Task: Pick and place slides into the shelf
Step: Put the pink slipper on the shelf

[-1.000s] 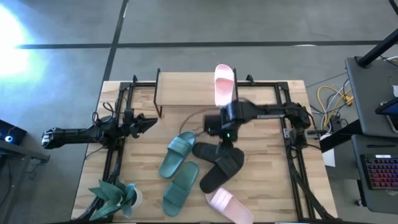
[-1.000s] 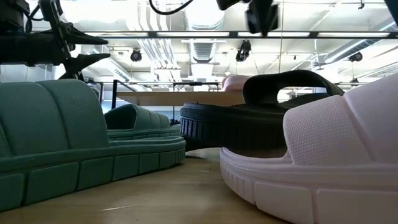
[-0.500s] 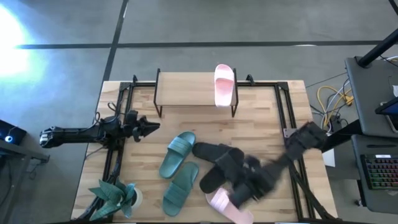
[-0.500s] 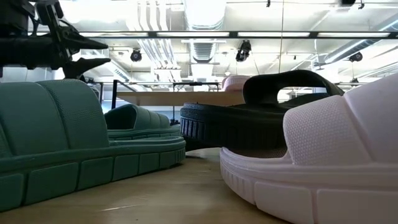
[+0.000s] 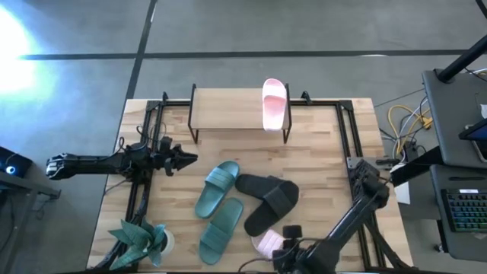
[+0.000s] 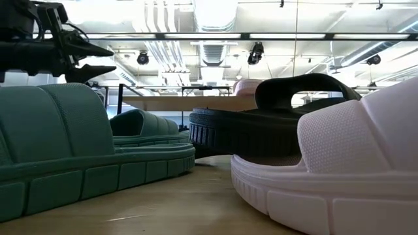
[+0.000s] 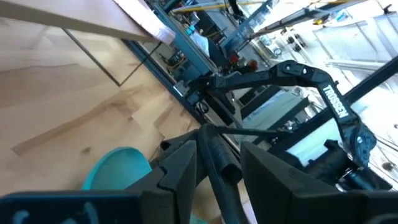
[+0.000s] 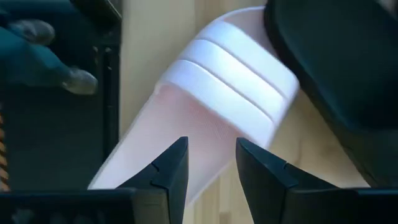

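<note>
Pink slide point(image 8: 205, 118) sits under my right pincer point(image 8: 211, 171), fingers spread and empty. Next I lower and pinch its strap. Left pincer point(image 5: 181, 158) waits, slightly spread.

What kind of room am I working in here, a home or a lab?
Most likely a lab or workshop, not a home: bare ceiling ducts overhead, a concrete floor around the table, and a side desk with loose cables and a lit keyboard.

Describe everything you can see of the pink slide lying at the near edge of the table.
The light pink foam-like slide sandal has a wide ribbed strap and a finely textured footbed. It lies sole down, angled, at the wooden table's near edge, its toe end beside a black slide. The right gripper hovers over it, fingers apart, not touching.
</note>
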Robot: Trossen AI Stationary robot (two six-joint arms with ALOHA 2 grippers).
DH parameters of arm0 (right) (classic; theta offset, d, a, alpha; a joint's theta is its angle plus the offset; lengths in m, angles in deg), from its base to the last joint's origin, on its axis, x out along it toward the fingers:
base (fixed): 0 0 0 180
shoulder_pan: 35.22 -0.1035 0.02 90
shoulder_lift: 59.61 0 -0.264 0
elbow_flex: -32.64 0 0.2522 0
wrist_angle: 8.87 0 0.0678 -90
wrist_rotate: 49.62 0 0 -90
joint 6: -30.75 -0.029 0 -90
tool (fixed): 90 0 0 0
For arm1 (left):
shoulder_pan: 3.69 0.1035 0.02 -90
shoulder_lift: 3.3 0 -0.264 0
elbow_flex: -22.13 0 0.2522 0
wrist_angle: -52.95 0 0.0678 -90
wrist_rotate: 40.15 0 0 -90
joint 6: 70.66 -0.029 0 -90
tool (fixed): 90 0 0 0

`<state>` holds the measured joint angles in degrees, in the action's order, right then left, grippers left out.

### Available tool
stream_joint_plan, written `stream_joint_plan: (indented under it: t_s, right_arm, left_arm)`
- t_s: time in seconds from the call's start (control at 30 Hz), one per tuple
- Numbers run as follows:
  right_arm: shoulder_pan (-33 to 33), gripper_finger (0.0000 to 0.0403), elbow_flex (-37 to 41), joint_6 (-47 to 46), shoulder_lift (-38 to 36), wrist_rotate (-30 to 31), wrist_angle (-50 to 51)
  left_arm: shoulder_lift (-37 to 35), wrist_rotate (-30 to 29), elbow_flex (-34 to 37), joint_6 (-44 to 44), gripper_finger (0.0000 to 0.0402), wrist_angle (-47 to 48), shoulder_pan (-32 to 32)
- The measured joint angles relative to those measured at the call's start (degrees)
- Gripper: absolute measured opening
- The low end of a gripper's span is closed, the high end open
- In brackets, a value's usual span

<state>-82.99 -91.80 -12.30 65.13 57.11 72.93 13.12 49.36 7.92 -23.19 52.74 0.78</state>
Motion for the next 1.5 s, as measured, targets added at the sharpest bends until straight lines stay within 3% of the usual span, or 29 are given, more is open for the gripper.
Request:
stream_joint_plan:
  t_s: [0.1,0.37,1.1,1.3,1.5]
  right_arm:
    - [0.04,0.0125,-3.12,0.37,3.66,0.3,1.98]
    - [0.47,0.0125,-9.78,-0.4,8.45,9.15,11.75]
    - [-1.99,0.0125,-6.31,6.69,9.25,12.36,11.43]
    - [-1.73,0.0125,-5.21,6.69,9.25,20.35,9.89]
    - [-1.14,0.0125,-1.73,8.23,9.23,20.55,4.57]
  left_arm:
    - [-0.02,1.35,0.0,0.17,0.0111,-0.04,0.0]
    - [0.04,1.77,0.0,0.18,0.0111,-0.02,0.0]
    - [0.07,1.75,0.05,0.37,0.0111,-0.07,0.02]
    - [0.5,1.66,0.07,0.39,0.0111,-0.04,0.02]
    - [1.34,1.64,0.07,0.66,0.0111,-0.08,0.02]
